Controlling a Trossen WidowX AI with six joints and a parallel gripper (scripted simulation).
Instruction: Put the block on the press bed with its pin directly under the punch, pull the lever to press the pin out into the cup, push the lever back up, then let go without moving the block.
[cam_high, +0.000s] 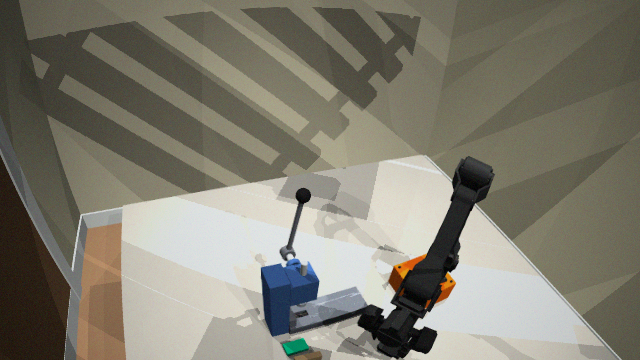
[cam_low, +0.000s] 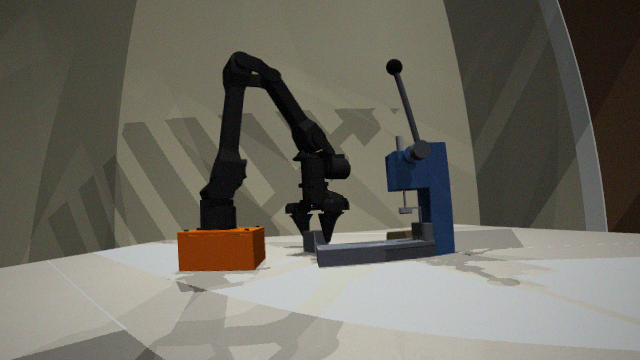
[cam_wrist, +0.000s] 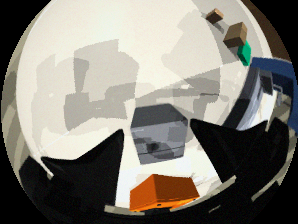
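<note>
The grey block stands on the table beside the near end of the press bed. A dark round spot, perhaps the pin, shows on its top face. My gripper is open, pointing down, with its fingertips low on either side of the block; gaps show in the wrist view. The blue press has its lever up. The punch hangs raised above the far end of the bed. I cannot make out the cup.
A flat green piece and a brown block lie beside the press. A smaller brown block lies beyond them. The orange arm base stands behind the grey block.
</note>
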